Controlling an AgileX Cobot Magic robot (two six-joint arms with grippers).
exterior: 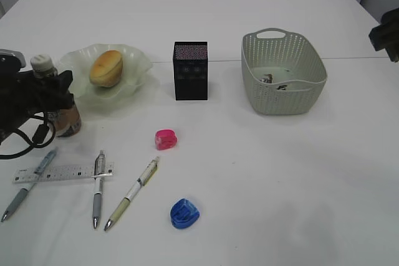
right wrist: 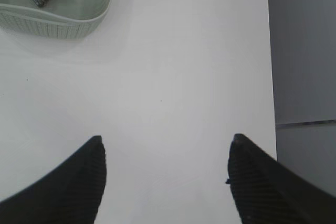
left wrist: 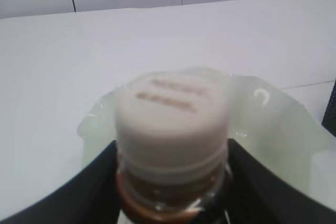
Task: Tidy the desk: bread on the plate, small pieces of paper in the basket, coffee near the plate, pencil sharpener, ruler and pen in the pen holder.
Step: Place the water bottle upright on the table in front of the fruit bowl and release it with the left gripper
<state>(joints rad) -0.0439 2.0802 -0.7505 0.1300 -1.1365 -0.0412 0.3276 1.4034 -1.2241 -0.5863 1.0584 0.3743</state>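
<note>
Left pincer (exterior: 59,95) straddles the coffee (exterior: 62,113) beside the plate (exterior: 134,60); grip unclear. Smooth bottle: best held at the body. Right pincer (right wrist: 165,177) gapes empty.

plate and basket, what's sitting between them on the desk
The black mesh pen holder stands between the plate and the basket, apart from both, in the exterior view.

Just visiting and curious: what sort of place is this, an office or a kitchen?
Probably a lab bench staged as a messy desk: a bare white table holding pens and a ruler, bread on a plate, and a robot arm's fingers around a coffee bottle.
</note>
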